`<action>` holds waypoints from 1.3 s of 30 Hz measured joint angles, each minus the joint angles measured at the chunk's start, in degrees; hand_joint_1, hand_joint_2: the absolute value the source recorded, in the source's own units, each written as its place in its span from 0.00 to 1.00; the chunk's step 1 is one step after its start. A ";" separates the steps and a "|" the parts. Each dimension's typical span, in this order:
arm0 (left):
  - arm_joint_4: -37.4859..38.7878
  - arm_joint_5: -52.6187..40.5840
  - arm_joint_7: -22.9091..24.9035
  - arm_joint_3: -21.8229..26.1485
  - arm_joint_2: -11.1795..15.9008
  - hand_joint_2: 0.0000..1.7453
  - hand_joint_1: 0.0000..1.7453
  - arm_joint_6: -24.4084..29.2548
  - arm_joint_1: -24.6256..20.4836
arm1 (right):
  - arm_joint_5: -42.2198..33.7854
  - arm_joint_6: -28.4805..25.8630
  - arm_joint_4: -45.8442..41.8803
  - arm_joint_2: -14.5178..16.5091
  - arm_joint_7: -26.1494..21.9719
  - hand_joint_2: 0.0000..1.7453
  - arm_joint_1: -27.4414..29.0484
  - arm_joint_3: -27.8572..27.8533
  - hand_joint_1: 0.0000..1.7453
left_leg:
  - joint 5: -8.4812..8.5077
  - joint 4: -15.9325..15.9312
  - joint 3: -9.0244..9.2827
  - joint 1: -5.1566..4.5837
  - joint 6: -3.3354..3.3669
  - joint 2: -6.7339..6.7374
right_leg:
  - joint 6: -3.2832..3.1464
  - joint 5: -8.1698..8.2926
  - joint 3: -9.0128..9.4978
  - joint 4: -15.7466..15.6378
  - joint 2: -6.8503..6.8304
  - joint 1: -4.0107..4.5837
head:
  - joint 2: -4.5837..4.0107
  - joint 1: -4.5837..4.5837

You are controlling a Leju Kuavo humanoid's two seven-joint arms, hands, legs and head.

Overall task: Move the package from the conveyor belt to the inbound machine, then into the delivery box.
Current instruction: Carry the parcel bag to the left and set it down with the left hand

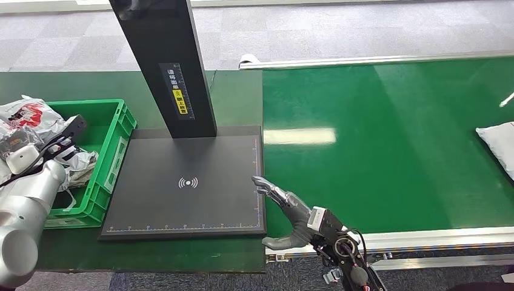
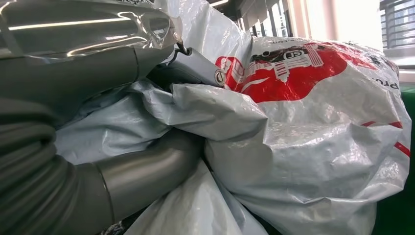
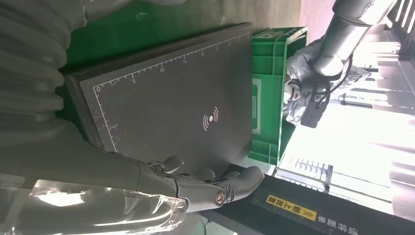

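My left hand (image 1: 57,148) is over the green delivery box (image 1: 115,154) at the left. In the left wrist view a fold of a grey plastic package (image 2: 210,112) sits pinched between its thumb (image 2: 147,169) and a finger (image 2: 195,68). A bulkier white package with red print (image 2: 318,122) lies against it in the box (image 1: 27,118). My right hand (image 1: 291,209) is open, fingers spread, at the near right corner of the black inbound machine platform (image 1: 182,182), holding nothing. The right wrist view shows that hand (image 3: 195,188) over the platform (image 3: 186,98), with the box (image 3: 266,68) beyond.
A black post (image 1: 170,66) rises from the back of the platform. The green conveyor belt (image 1: 376,151) stretches to the right, with a white package (image 1: 500,145) at its far right edge. A metal rail (image 1: 424,236) borders the belt's near side.
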 joint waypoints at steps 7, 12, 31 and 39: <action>0.34 1.09 -5.69 0.06 -0.07 1.00 0.00 9.97 0.06 | 0.55 -0.34 -0.22 0.00 0.00 1.00 1.07 -0.02 0.00 | 0.00 0.01 0.00 0.00 0.00 0.00 | 0.00 0.00 -0.02 0.00 0.00 0.00 | 0.00 0.00; -3.08 13.95 -27.25 0.95 -2.74 1.00 0.00 25.85 1.58 | 0.83 -0.74 -2.00 -0.01 0.00 1.00 3.40 -0.05 0.00 | -0.01 0.01 -0.03 -0.02 0.01 -0.03 | 0.00 0.00 -0.03 -0.01 -0.02 -0.02 | 0.00 0.01; -43.57 37.16 -41.33 -15.79 -15.50 1.00 0.00 27.64 21.93 | 0.04 -1.78 -6.33 -0.95 0.13 1.00 7.03 -3.04 0.00 | -0.05 0.02 -0.02 -0.06 0.02 0.02 | 0.01 0.00 -0.05 -0.03 0.03 -0.06 | 0.00 0.00; -48.03 40.84 -49.14 -14.93 -17.08 1.00 0.00 27.64 23.85 | 0.03 -2.04 -6.35 -1.05 0.13 1.00 7.04 -3.23 0.00 | -0.04 0.02 -0.03 -0.07 0.02 0.03 | 0.02 0.00 -0.04 -0.03 0.03 -0.07 | 0.00 -0.01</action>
